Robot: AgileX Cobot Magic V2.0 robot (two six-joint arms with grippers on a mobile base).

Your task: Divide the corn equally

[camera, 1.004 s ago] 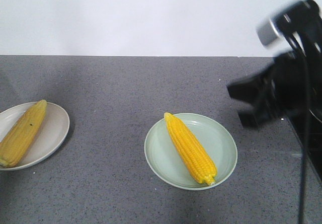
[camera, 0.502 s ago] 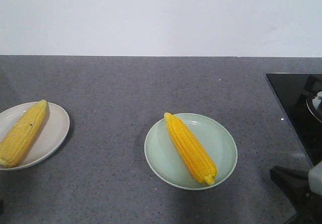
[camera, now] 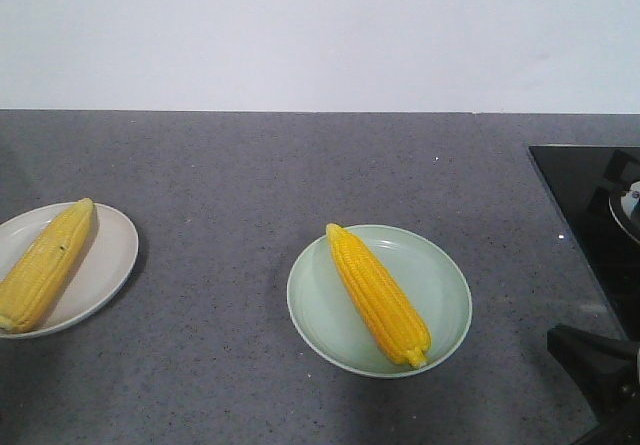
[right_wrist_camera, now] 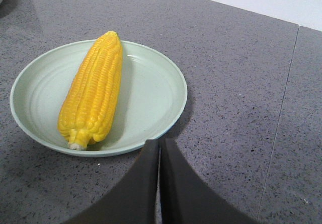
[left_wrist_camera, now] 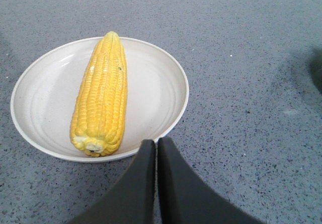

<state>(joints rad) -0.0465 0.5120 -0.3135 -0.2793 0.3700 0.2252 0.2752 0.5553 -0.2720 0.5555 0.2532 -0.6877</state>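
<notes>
One deep yellow corn cob [camera: 378, 294] lies on the pale green plate [camera: 445, 295] in the middle of the counter; the right wrist view shows that cob [right_wrist_camera: 92, 88] and plate [right_wrist_camera: 151, 98] too. A paler corn cob [camera: 43, 263] lies on the beige plate [camera: 105, 260] at the left edge, seen close in the left wrist view as cob [left_wrist_camera: 101, 93] on plate [left_wrist_camera: 153, 90]. My left gripper [left_wrist_camera: 156, 144] is shut and empty, just short of the beige plate's near rim. My right gripper [right_wrist_camera: 160, 144] is shut and empty over the counter, to the right of the green plate.
The grey speckled counter [camera: 250, 165] runs back to a white wall. A black cooktop [camera: 590, 205] sits at the right edge. Part of my right arm [camera: 600, 375] shows dark at the lower right corner.
My right arm dropped from high at the right side down to the lower right corner, then edged slightly to the right. Both cobs and plates stayed still.
</notes>
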